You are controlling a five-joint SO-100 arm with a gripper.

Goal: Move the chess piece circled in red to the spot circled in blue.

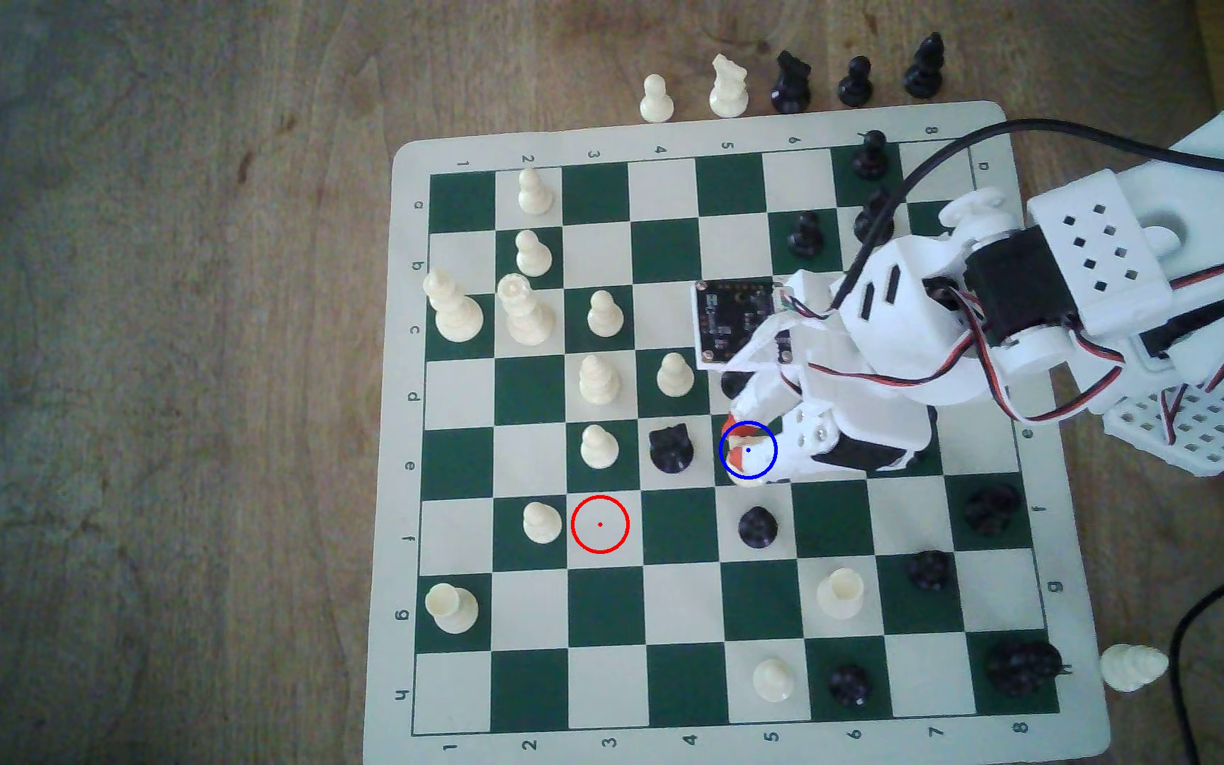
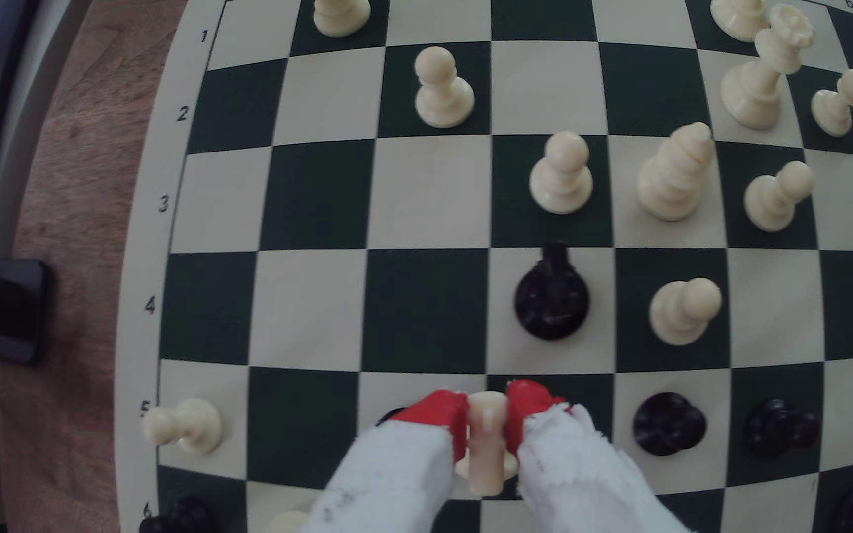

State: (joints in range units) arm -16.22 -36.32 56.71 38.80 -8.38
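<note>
Chessboard [image 1: 992,121] of dark green and cream squares lying on a wooden table [image 1: 153,368], with the white arm [image 1: 1080,257] reaching in from the exterior view's right. The gripper [image 1: 745,441], its tips capped in red, is clamped on the chess piece [image 2: 487,451], a cream-white piece pinched between the two red-tipped fingers [image 2: 440,415] in the wrist view; in the exterior view a part of the piece shows [image 1: 760,450] inside the blue ring. The spot [image 1: 727,474], a dark green square marked by that ring and its centre dot, lies directly under the gripper in the exterior view; whether the piece's base touches the square cannot be told. The red ring [image 1: 599,524] marks a bare light square two files to the exterior view's left and one row nearer the view's bottom edge, just beside a cream pawn [image 1: 542,522]. A black knight-like piece [image 1: 670,449] stands on the square just to the left of the spot in the exterior view, and a black pawn [image 1: 758,527] stands on the square just below it. Several cream pawns cluster at the board's left half, and captured pieces of both colours stand in a row off the board's far edge [image 1: 789,81].
</note>
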